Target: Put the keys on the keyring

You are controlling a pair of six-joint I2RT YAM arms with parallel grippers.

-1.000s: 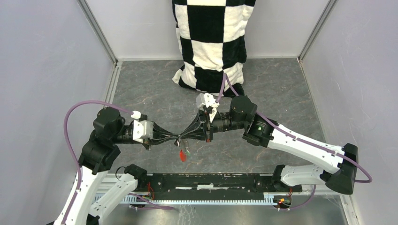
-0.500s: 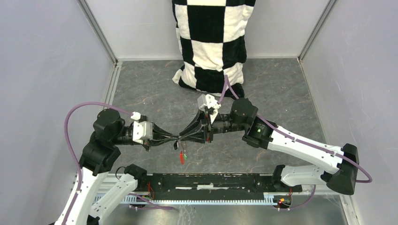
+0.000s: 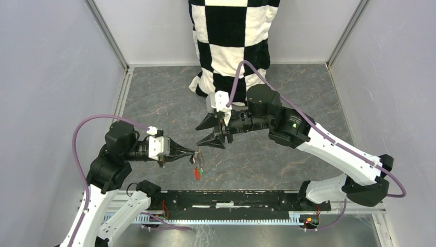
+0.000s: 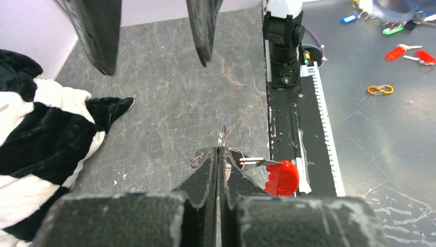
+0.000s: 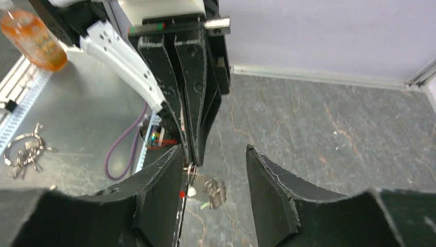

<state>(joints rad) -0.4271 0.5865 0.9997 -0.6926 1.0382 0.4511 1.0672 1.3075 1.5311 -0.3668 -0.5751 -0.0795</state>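
The keyring (image 4: 221, 140) stands edge-on, pinched between the tips of my left gripper (image 4: 220, 154), whose fingers are pressed flat together on it. I hold it in the air above the dark marbled table (image 3: 308, 103), near the front edge. Its red tag (image 4: 282, 177) dangles just below my fingertips, joined to the ring by a short metal piece. From above, a speck of bright green – the green key tag (image 3: 202, 171) – hangs just beside the red one. Whether it is threaded on the ring I cannot tell, and I cannot pick out the black-headed key with certainty.

My right gripper (image 3: 199, 137) faces the left one, close to it but apart, a little farther back over the table – its fingers are spread wide and carry nothing. Behind it, a black-and-white checkered cloth (image 3: 231, 46) is heaped against the back wall.
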